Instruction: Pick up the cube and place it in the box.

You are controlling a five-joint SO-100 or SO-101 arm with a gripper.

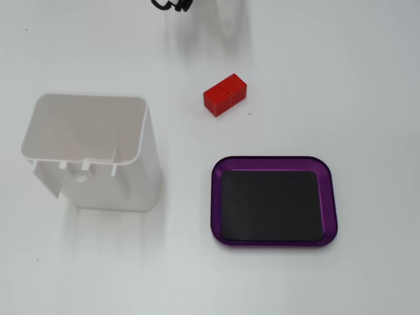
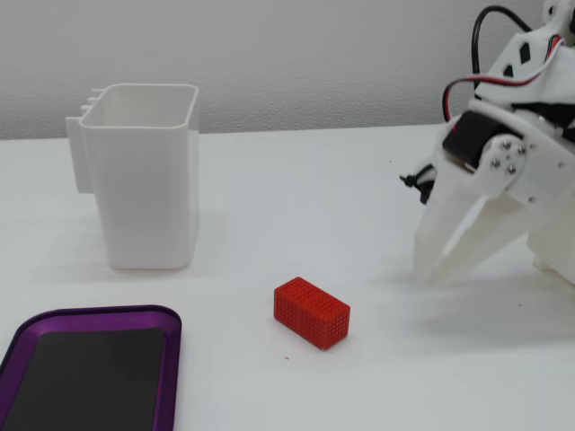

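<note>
The red ribbed cube (image 1: 224, 94) lies on the white table, apart from everything; it also shows in the other fixed view (image 2: 311, 312). The purple tray with a black inside (image 1: 332, 197) sits empty a short way from the cube, and its corner shows at the lower left of a fixed view (image 2: 171, 359). My white gripper (image 2: 431, 276) hangs at the right of that view, tips down near the table, well to the right of the cube. Its fingertips meet and hold nothing. In the top-down fixed view only a bit of black cable (image 1: 172, 5) shows.
A tall white plastic container (image 1: 92, 154) stands open-topped to the left of the tray and cube; it stands at the back left in the other fixed view (image 2: 144, 180). The arm's white body and wires (image 2: 530, 108) fill the right edge.
</note>
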